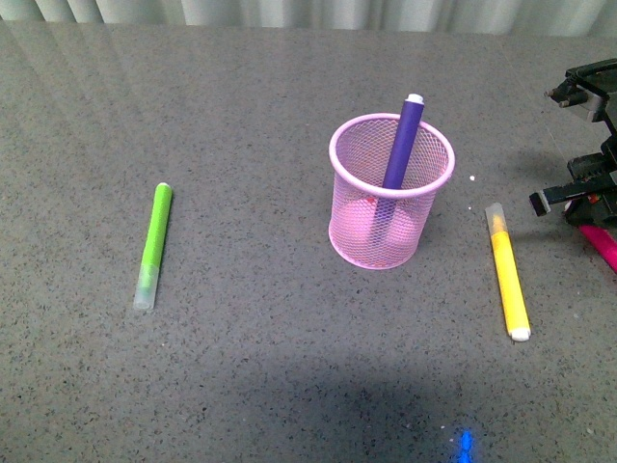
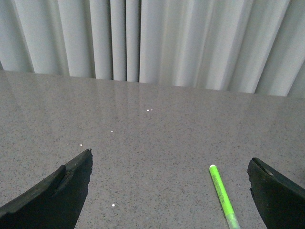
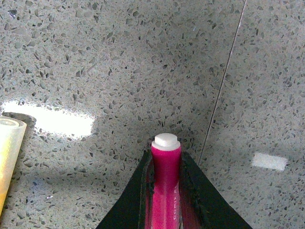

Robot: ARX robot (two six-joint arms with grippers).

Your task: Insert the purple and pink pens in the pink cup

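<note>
The pink cup [image 1: 390,193], a round mesh holder, stands upright mid-table. The purple pen [image 1: 403,143] leans inside it, white plug up above the rim. At the far right edge my right gripper [image 1: 586,214] is shut on the pink pen [image 1: 602,245], low over the table. In the right wrist view the pink pen [image 3: 165,186] sits clamped between the two black fingers, its white plug poking past their tips. My left gripper [image 2: 169,191] is open with nothing between its fingers; it is out of the front view.
A yellow marker [image 1: 507,273] lies right of the cup, between it and my right gripper; its clear cap [image 3: 8,152] shows in the right wrist view. A lime green marker [image 1: 153,244] lies far left, seen too [image 2: 224,196] near the left gripper. Curtains hang behind the table.
</note>
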